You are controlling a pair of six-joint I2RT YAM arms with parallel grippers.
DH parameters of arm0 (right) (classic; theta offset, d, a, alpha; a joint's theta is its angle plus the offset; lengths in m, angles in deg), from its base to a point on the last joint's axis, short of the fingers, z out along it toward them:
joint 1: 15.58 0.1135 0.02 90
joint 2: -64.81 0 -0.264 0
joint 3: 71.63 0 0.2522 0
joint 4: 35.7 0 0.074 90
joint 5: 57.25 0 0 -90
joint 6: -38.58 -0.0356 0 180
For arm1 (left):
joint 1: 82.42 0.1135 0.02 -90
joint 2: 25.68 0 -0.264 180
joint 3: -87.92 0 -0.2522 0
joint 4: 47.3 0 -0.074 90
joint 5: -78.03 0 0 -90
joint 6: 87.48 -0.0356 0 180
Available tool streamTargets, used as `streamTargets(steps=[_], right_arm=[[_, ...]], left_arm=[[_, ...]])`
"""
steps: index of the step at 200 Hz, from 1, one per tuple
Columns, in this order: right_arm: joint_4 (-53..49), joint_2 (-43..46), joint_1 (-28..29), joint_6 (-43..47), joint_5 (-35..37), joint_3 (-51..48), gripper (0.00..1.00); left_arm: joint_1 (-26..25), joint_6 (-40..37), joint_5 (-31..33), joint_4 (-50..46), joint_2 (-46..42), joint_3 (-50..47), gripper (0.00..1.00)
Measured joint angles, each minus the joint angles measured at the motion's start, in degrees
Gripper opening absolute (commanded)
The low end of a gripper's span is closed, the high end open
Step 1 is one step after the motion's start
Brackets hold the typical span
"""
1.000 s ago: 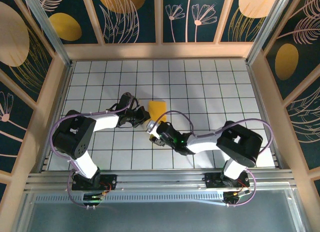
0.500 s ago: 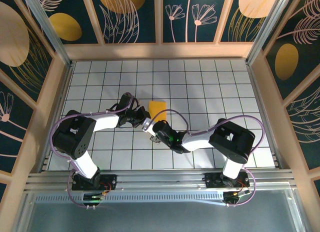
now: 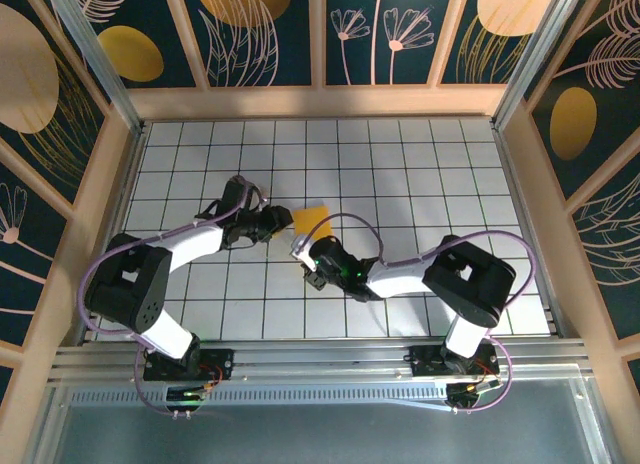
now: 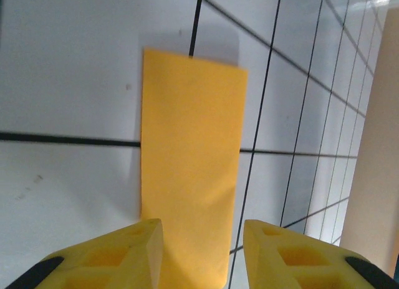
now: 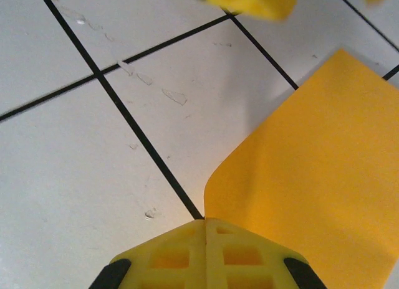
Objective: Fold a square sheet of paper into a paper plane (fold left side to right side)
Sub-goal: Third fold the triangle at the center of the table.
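The left arm [image 3: 190,246] and the right arm [image 3: 400,281] have white links, black joints; thin purple cables [image 3: 100,271] run along them; yellow jaws, black at the outer sides.

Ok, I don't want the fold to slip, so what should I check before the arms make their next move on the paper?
1. The paper is folded into a narrow rectangle: ok.
2. The left gripper is open, with one finger on each side of the paper's near end: ok.
3. The right gripper is shut at the paper's corner: ok.
4. The paper is actually pinched in the right gripper: cannot tell.
5. The paper lies flat on the table: not ok, the edge by the right gripper looks curled up.
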Motion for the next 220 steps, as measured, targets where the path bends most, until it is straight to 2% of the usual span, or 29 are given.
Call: streamTargets(steps=[28, 62, 92, 128, 157, 220], right_arm=[[-0.24, 0.85, -3.80, -6.03, -8.81, -0.09, 0.00], [-0.04, 1.11, -8.98, -12.79, -19.98, -1.01, 0.00], [-0.07, 1.11, -10.45, -16.04, -25.81, -1.14, 0.00], [-0.07, 1.11, -11.30, -18.23, -30.05, -1.14, 0.00], [-0.07, 1.11, -12.20, -19.21, -32.20, -1.14, 0.00], [-0.07, 1.11, -14.01, -21.92, -34.01, -1.14, 0.00]], left_arm=[[0.35, -2.67, -0.42, -0.92, 0.55, 2.89, 0.22], [-0.20, -5.31, -2.64, -1.49, 5.66, 7.96, 0.16], [-2.60, -8.33, -3.02, -3.52, 13.42, 14.78, 0.11], [-5.70, -10.99, -2.86, -5.66, 20.35, 19.10, 0.08], [-6.25, -12.00, -2.49, -6.88, 23.74, 19.30, 0.06], [-6.64, -13.33, -1.49, -7.10, 24.37, 19.93, 0.03]])
